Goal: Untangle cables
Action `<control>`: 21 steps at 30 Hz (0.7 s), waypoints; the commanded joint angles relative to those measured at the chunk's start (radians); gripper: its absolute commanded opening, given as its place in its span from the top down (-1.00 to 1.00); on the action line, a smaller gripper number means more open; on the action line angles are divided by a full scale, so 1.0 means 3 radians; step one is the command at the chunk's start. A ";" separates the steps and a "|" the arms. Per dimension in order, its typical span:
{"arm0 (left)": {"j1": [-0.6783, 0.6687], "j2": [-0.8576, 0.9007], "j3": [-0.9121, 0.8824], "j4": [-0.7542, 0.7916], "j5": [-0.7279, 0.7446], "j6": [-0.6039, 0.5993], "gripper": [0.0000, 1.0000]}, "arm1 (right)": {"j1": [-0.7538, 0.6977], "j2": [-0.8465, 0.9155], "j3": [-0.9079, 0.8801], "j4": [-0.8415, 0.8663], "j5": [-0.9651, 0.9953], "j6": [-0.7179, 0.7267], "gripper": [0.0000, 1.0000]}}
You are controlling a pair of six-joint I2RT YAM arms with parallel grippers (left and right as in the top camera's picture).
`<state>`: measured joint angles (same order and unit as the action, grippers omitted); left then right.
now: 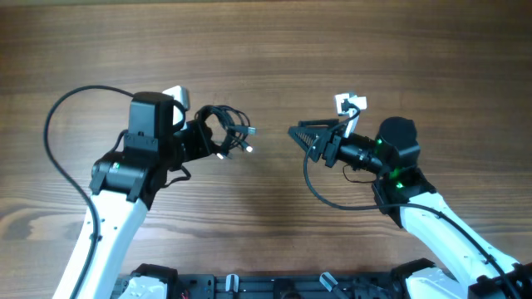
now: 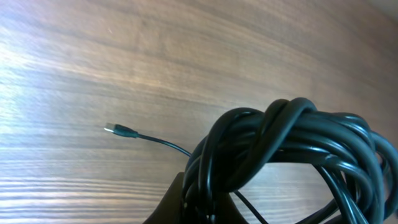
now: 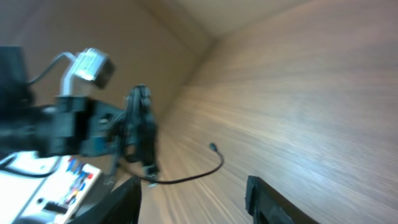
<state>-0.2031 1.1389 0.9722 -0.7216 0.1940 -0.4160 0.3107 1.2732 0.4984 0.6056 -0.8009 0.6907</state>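
Observation:
The cables (image 1: 226, 133) form a knotted black bundle at centre left of the wooden table, with small plug ends (image 1: 248, 149) sticking out on its right. My left gripper (image 1: 206, 138) is shut on the bundle. In the left wrist view the thick coils of the cables (image 2: 286, 149) fill the lower right, and one thin cord with a plug (image 2: 119, 131) trails left over the wood. My right gripper (image 1: 302, 139) stands open to the right of the bundle, apart from it. In the right wrist view its fingers (image 3: 268, 199) have nothing between them, and the cables (image 3: 140, 124) hang ahead.
The left arm's own thick black cable (image 1: 60, 116) arcs over the table at the far left. A loop of the right arm's cable (image 1: 320, 193) lies below the right gripper. A black rail (image 1: 274, 286) runs along the front edge.

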 commanded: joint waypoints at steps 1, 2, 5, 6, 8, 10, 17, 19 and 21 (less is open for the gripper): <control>-0.0098 -0.0080 0.0006 0.0037 -0.0257 0.0354 0.92 | 0.0048 -0.0037 0.0041 0.0300 -0.0354 0.0150 -0.11; -0.0135 -0.0074 0.0006 0.0037 -0.0256 0.0426 0.92 | 0.0069 -0.0037 0.0041 0.0384 -0.0352 0.0153 -0.11; -0.0322 -0.0053 0.0006 0.0034 -0.0376 0.0651 0.92 | 0.0155 -0.0037 0.0048 0.0511 -0.0189 0.0132 -0.10; -0.0394 -0.0048 0.0006 0.0036 -0.0476 0.0697 0.92 | 0.0184 -0.0037 0.0065 0.0501 -0.0122 0.0060 -0.11; -0.0552 -0.0043 0.0006 0.0036 -0.0753 0.0767 0.92 | 0.0209 -0.0037 0.0128 0.0418 -0.0009 -0.0127 -0.11; -0.0702 -0.0043 0.0006 0.0036 -0.1040 0.0764 0.92 | 0.0207 -0.0037 0.0272 0.0196 0.0139 -0.0298 -0.11; -0.0866 -0.0019 0.0006 0.0104 -0.1300 0.0739 0.92 | 0.0237 -0.0037 0.1160 -0.1633 0.0398 -0.1324 -0.28; -0.0866 0.0011 0.0006 0.0161 -0.1297 0.0736 0.92 | 0.0323 -0.0043 0.1310 -0.2028 0.0491 -0.1545 -0.34; -0.0866 0.0037 0.0006 0.0210 -0.1280 0.0657 0.92 | 0.0455 -0.0045 0.1328 -0.2190 0.0613 -0.1656 -0.37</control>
<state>-0.4583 1.1328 0.9722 -0.6834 -0.1585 -0.2104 0.3893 1.2716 0.8558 0.0170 -0.6952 0.3565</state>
